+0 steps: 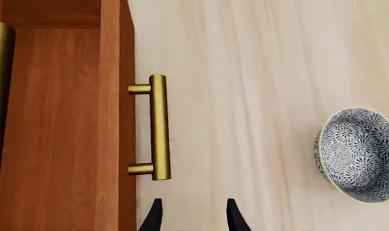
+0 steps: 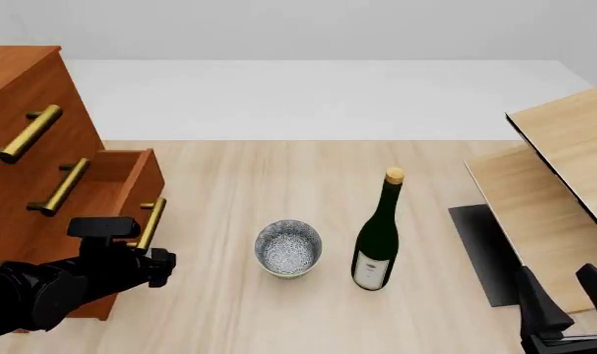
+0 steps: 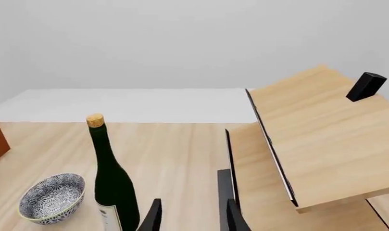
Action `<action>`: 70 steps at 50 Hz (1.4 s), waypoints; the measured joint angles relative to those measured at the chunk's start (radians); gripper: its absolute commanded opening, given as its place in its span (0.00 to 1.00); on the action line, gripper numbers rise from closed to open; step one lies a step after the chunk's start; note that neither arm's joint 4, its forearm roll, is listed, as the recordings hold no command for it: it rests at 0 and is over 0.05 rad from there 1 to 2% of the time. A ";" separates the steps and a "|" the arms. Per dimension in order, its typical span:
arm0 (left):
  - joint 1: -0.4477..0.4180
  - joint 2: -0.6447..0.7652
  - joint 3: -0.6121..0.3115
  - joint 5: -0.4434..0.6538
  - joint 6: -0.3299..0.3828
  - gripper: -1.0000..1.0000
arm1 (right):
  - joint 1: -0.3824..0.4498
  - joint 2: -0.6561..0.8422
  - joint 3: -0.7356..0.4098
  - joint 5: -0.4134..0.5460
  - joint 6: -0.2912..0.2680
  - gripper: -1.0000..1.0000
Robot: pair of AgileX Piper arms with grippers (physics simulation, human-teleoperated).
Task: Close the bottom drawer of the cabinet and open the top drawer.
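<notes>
A: Where is the cabinet [image 2: 27, 147] sitting?

B: It is standing at the left edge of the tabletop [image 2: 278, 177] in the front view. The bottom drawer [image 2: 116, 199] is sticking out toward the middle of the tabletop, with its brass handle [image 2: 151, 223] facing the bowl [image 2: 288, 248]. The top drawer [image 2: 23, 96] is lying flush with the cabinet front, and so is the middle drawer [image 2: 52, 173] below it.

A: What is the left arm doing?

B: The left gripper [image 1: 193, 216] is hovering just beside the handle of the bottom drawer, not touching it. In the left wrist view its two black fingertips [image 1: 154, 215] are standing apart with nothing between them, so it is released. The handle is lying a little off to one side of the fingertips in that view, and the open inside of the drawer is showing beyond the drawer front.

A: And the right arm?

B: The right gripper [image 3: 193, 216] is waiting at the near right corner of the tabletop, well apart from the cabinet. Its fingertips are also standing apart and are holding nothing.

A: What else is lying on the tabletop?

B: The patterned blue-and-white bowl is resting near the middle, and a dark green bottle [image 2: 377, 234] with a cork is standing upright just beside it, on its right. A pale wooden piece of furniture [image 2: 559, 177] is occupying the right side, and a small black block [image 3: 366, 86] is resting on its tilted top panel in the right wrist view.
</notes>
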State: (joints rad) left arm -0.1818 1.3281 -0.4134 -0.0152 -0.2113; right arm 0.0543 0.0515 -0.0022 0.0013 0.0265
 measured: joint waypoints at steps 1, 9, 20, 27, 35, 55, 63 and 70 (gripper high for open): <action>0.009 0.001 0.000 0.003 0.009 1.00 | 0.000 0.000 0.000 0.000 0.001 1.00; 0.069 0.008 0.001 0.018 0.064 1.00 | 0.002 0.001 -0.001 0.002 0.009 1.00; 0.139 0.019 0.005 0.022 0.134 1.00 | 0.001 0.007 -0.001 -0.001 0.022 1.00; 0.172 0.025 0.009 0.020 0.172 1.00 | 0.001 0.008 -0.001 -0.001 0.026 1.00; 0.210 0.032 0.014 0.016 0.219 1.00 | 0.002 0.007 -0.001 0.000 0.029 1.00; 0.318 0.046 0.043 -0.021 0.341 1.00 | 0.004 0.009 -0.001 -0.001 0.035 1.00; 0.361 0.040 0.064 -0.038 0.398 1.00 | 0.005 0.011 0.000 -0.001 0.038 1.00; 0.392 0.035 0.079 -0.049 0.436 1.00 | 0.005 0.012 -0.001 -0.002 0.040 1.00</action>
State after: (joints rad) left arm 0.2098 1.3631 -0.3339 -0.0644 0.2246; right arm 0.0589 0.0634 -0.0029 -0.0003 0.0664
